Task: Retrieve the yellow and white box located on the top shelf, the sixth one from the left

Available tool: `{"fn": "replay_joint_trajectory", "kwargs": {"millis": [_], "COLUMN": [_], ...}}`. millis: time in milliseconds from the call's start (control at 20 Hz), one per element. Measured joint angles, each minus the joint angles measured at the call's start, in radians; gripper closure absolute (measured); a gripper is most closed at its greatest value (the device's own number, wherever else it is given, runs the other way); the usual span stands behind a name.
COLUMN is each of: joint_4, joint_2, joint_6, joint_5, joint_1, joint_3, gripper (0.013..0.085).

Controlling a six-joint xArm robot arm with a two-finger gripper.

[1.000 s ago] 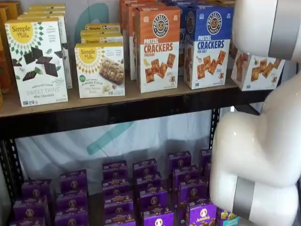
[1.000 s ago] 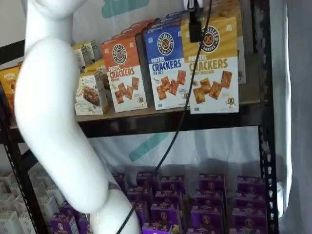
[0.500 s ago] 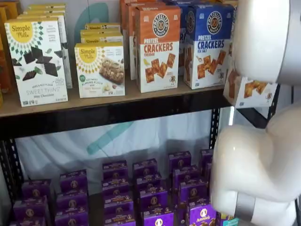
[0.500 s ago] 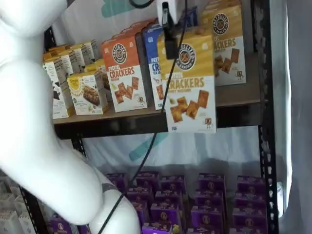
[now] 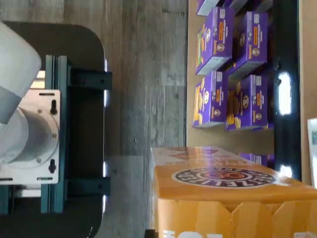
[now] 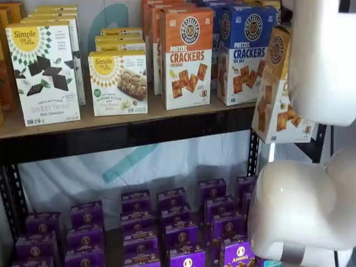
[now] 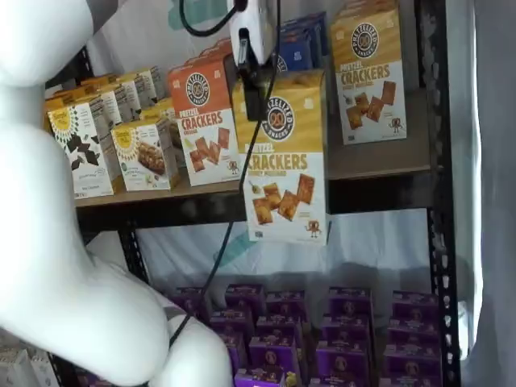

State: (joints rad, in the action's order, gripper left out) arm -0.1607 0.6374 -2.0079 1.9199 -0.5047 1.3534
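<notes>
My gripper (image 7: 256, 97) hangs from a white body, and its black fingers are shut on the top of the yellow and white box (image 7: 286, 161). The box hangs upright in the air, in front of and partly below the top shelf (image 7: 379, 161). In a shelf view the box (image 6: 275, 92) is just off the right end of the top shelf (image 6: 139, 130), partly hidden by my white arm. The wrist view shows the box's mustard-yellow top with the round dark logo (image 5: 223, 177) close up.
On the top shelf stand an orange-topped cracker box (image 6: 186, 58), a blue-topped one (image 6: 245, 53), Simple Mills boxes (image 6: 43, 72) and another yellow cracker box (image 7: 371, 72). Several purple boxes (image 7: 322, 330) fill the lower level. A black rack post (image 7: 431, 201) stands at the right.
The yellow and white box has moved left and lower, with the gripper shut on it. The arm has swung with it.
</notes>
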Motion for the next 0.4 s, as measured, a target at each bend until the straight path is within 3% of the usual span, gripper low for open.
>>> {"fn": "replay_joint_trajectory", "kwargs": {"millis": [400], "joint_4": [-0.001], "joint_2": [0.021], "joint_6": [0.044], "joint_5": [0.0], "joint_1": [0.044], "joint_3": [-0.028], "gripper": [0.033]}}
